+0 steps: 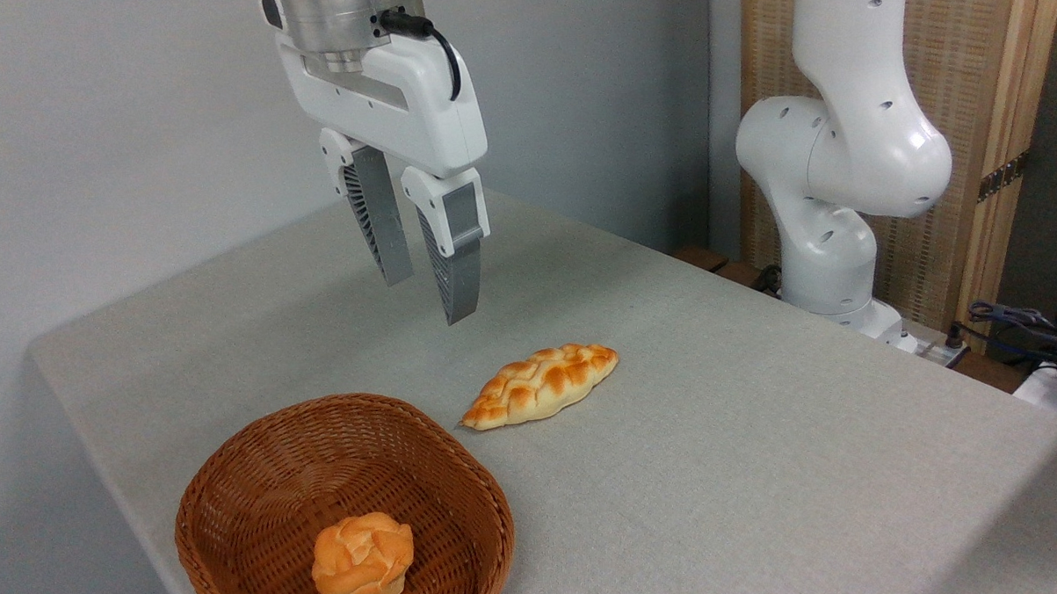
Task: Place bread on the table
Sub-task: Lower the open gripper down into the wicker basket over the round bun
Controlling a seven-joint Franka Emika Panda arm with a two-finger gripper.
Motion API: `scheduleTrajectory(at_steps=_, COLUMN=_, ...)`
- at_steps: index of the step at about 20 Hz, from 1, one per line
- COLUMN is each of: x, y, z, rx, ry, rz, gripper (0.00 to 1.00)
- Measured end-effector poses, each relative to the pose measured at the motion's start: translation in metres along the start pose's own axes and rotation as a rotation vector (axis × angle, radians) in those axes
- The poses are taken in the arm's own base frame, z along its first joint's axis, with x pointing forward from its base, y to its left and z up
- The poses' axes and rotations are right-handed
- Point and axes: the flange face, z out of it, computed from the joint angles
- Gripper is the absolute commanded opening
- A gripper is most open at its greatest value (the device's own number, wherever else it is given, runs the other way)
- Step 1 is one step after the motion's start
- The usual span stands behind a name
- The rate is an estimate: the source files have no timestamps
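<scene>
Count: one small round golden-orange bun with knobbly folded top (363,562), one long flat braided leaf-shaped loaf (540,385), one brown woven wicker basket (262,464). The bun lies inside the basket, which sits at the near left corner of the grey-beige cloth tabletop (762,429). The loaf lies on the cloth just right of the basket, apart from it. The white arm's jaws (427,274) hang above the tabletop's middle, pointing down, slightly tilted, parted wide, holding nothing.

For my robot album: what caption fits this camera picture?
Open gripper hangs above the table; small bun sits in the wicker basket, braided loaf lies beside it.
</scene>
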Motion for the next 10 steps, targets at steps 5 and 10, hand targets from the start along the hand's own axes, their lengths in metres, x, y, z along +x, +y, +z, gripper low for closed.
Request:
scheduleTrajectory(at_steps=5, x=-0.0017, y=-0.0018, z=0.0000, rx=0.000, ry=0.000, rz=-0.005, gripper=1.00)
scheduleTrajectory(at_steps=10, x=-0.0004, y=-0.0047, z=0.0013, rx=0.010, ry=0.010, rz=-0.007, gripper=1.00)
